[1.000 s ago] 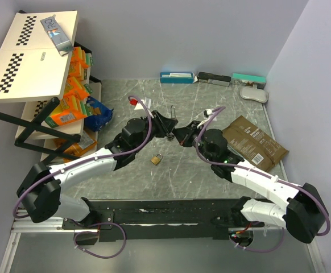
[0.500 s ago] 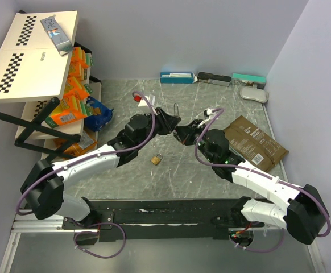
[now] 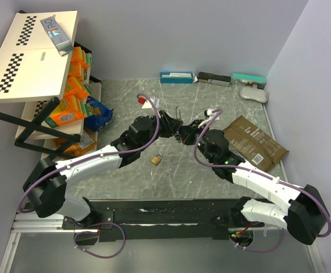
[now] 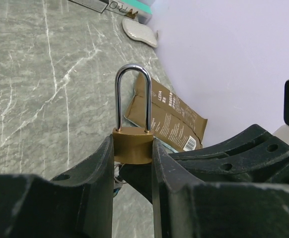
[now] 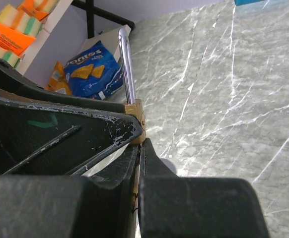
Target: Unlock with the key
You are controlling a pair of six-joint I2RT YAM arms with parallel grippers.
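Tabletop of grey marbled stone (image 3: 234,108) lies beneath both grippers. The black left gripper (image 3: 173,126) clamps a small brass padlock with a steel shackle (image 4: 133,145) between its fingers, shackle upright above them. The black right gripper (image 3: 183,135), meeting the left's fingertips, is pinched nearly closed on a thin brass-coloured key (image 5: 134,186) just under the padlock.

The left arm (image 3: 91,162) stretches forward and to the right, and the right arm (image 3: 251,179) stretches forward and to the left, so the two wrists converge. The left claw (image 3: 171,125) is clamped across the brass body of a padlock (image 4: 133,145), one finger (image 4: 97,173) on each side, with the shackle standing out beyond the fingertips. The right claw (image 3: 183,135) faces it from the opposite side, its tips just beside the padlock. Its fingers (image 5: 154,163) are pressed almost together. They pinch a thin brass-coloured item.
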